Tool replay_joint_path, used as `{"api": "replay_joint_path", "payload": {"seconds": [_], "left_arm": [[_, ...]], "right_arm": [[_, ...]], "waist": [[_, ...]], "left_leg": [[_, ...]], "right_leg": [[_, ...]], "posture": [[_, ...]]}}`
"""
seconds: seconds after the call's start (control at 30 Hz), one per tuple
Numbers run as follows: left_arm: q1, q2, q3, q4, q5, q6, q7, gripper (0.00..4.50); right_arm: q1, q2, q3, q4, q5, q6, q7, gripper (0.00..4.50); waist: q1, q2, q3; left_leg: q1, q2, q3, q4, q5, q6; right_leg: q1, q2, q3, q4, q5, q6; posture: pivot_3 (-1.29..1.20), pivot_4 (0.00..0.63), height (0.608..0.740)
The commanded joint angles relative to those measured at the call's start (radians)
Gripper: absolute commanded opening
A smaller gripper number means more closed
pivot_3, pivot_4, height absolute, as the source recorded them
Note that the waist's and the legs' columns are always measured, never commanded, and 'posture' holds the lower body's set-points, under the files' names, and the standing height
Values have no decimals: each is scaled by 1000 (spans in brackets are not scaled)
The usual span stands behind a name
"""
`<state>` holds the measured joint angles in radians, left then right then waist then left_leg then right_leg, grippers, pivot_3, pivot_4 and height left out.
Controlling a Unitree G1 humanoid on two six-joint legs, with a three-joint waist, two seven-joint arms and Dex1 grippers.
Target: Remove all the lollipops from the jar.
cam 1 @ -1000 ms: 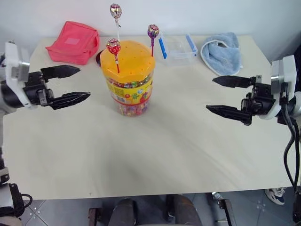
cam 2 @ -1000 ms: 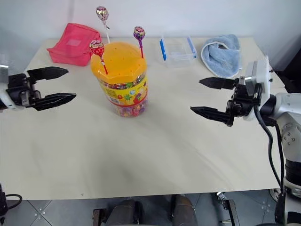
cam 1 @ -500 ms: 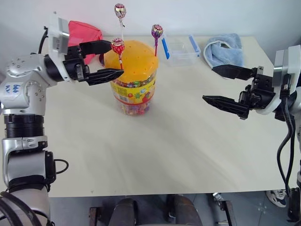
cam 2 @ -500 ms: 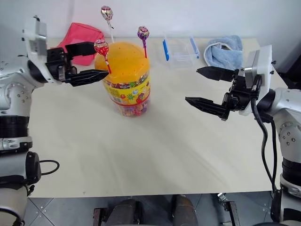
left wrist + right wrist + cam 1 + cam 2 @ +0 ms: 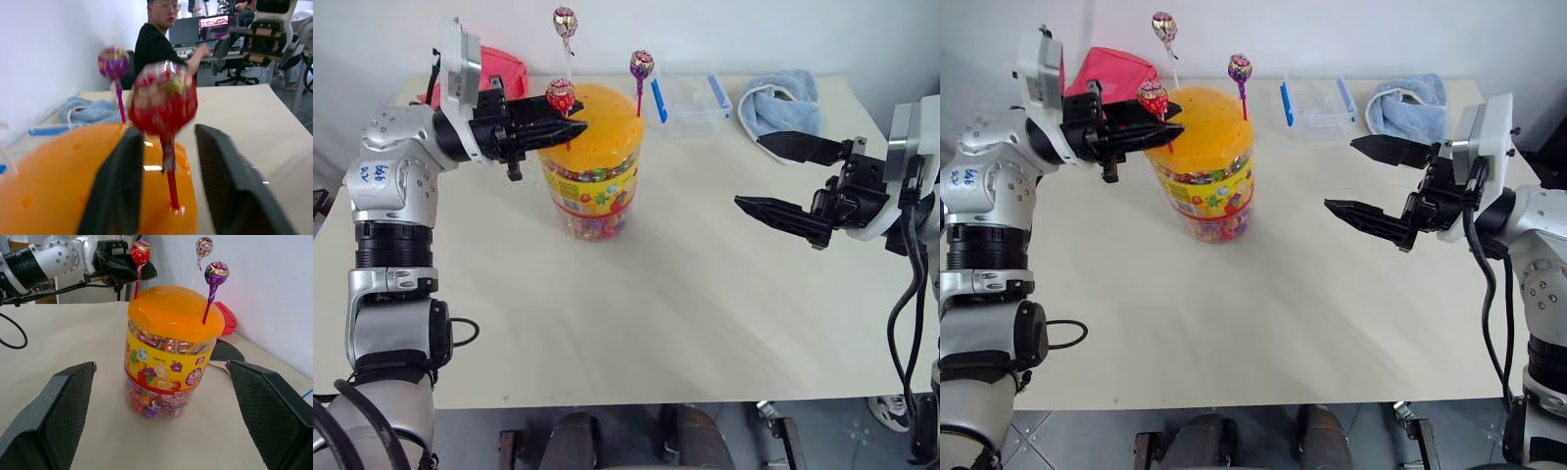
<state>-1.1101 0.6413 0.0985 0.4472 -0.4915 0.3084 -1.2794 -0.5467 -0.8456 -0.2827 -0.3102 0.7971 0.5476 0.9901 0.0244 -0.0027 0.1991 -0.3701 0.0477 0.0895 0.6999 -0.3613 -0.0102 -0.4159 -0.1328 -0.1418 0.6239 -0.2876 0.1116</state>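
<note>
Left wrist view: the left gripper (image 5: 168, 181) brackets the red foil-wrapped lollipop (image 5: 164, 104), whose red stick stands upright in the clear orange-lidded plastic jar (image 5: 590, 147); its black fingers look not quite clamped. The right gripper (image 5: 781, 178) stands spread, well apart.

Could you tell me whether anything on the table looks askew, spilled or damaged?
Nothing stands out. The jar stands upright with its orange lid on, three lollipops stuck upright in the lid. The pink pouch, clear box and blue towel lie tidy behind it.
</note>
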Motion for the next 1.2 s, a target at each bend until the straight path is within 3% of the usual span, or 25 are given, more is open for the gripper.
{"api": "replay_joint_path", "payload": {"seconds": [0.03, 0.07, 0.4, 0.67, 0.83, 1.0, 1.2], "left_arm": [[-50, 4, 14, -6, -5, 12, 2, 200], [-61, 2, 15, -3, -5, 16, 4, 41], [-175, 7, 30, 43, 32, 24, 89, 41], [-168, 102, 52, -49, 86, 219, 334, 41], [52, 279, 160, -259, 95, 570, 537, 41], [274, 363, 258, -409, 70, 795, 615, 41], [527, 423, 282, -442, 104, 986, 689, 41]], "right_arm": [[-12, -18, -37, -28, 16, -10, 0, 4500], [-12, -19, -36, -26, 15, -12, 2, 4500], [-63, -29, -20, 21, -2, -26, 41, 4500], [-104, -37, -11, 55, 5, -22, 110, 4500], [-144, -10, -5, 112, 54, -18, 197, 4500], [-172, -17, 47, 174, 15, -28, 275, 4500], [-239, 17, 114, 263, -36, -66, 333, 4500]], "waist": [[0, 0, 0], [-1, 0, 0], [-1, 0, 0], [-3, 0, 0], [-28, 0, 0], [-22, -4, 2], [-22, -5, 2]], "left_leg": [[0, 0, 0, 0, 0, 0], [0, 0, 0, 0, 0, 0], [0, 0, 0, 0, 0, 0], [0, 0, 1, 0, 0, 0], [2, 0, 3, -2, 0, 1], [1, 0, 3, 0, 0, 1], [1, 0, 4, -1, 0, 1]], "right_leg": [[0, 0, 0, 0, 0, 0], [0, 0, 0, 0, 0, 0], [0, 0, 0, 0, 0, 0], [-1, 0, 1, 0, 0, 0], [-2, 1, 5, 1, 0, 0], [-3, 0, 6, 3, 0, 0], [-3, 0, 7, 3, 0, 0]], "posture": [[0, 150, 740], [0, 150, 740], [0, 150, 740], [0, 150, 740], [0, 150, 740], [0, 150, 740], [0, 150, 740]]}}
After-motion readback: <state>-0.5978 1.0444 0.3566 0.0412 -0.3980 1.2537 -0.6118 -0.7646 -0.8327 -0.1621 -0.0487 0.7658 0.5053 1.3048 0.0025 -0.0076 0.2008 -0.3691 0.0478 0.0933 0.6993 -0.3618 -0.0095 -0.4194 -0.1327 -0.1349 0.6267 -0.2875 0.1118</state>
